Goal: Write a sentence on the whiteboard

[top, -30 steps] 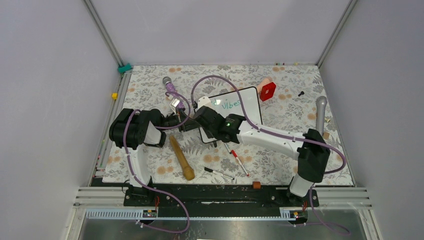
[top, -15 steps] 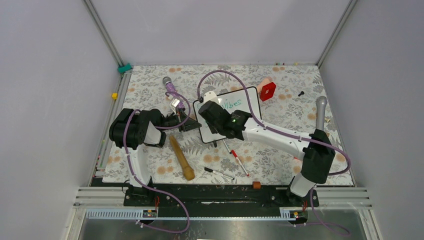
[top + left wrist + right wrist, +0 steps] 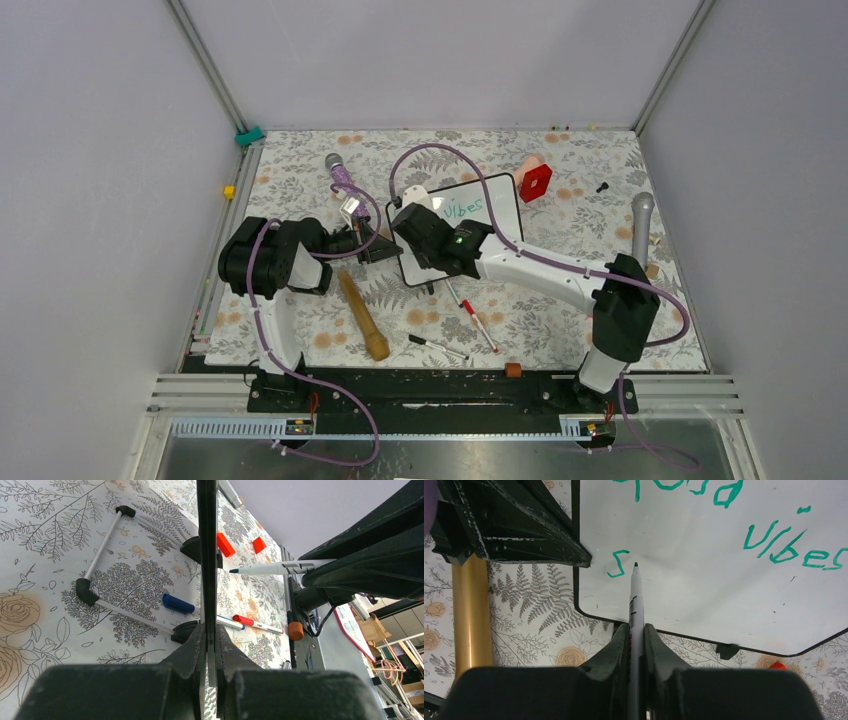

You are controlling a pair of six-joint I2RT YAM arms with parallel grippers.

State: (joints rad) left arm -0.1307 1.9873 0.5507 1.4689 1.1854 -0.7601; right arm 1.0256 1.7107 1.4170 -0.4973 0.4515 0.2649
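Observation:
The whiteboard (image 3: 500, 228) stands tilted on the floral table, held at its left edge by my left gripper (image 3: 388, 248), which is shut on it. In the left wrist view the whiteboard's black frame (image 3: 206, 555) runs edge-on up from the shut left gripper (image 3: 210, 647). My right gripper (image 3: 636, 630) is shut on a white marker (image 3: 636, 600). Its tip is at the whiteboard (image 3: 704, 595), just right of a green "S" (image 3: 618, 563). The sentence (image 3: 794, 547) shows as green "Vibes" with a cut-off word above it. From above, the right gripper (image 3: 412, 222) covers the board's left part.
A gold microphone (image 3: 362, 316) lies in front of the left arm. A red-capped marker (image 3: 480, 322) and a black marker (image 3: 437, 346) lie near the front. A red block (image 3: 535, 182), a grey microphone-like stick (image 3: 640, 225) and a purple-grey one (image 3: 338, 168) lie farther back.
My right gripper with the marker has shifted slightly toward the back over the board's left side. The left gripper and the board stay still.

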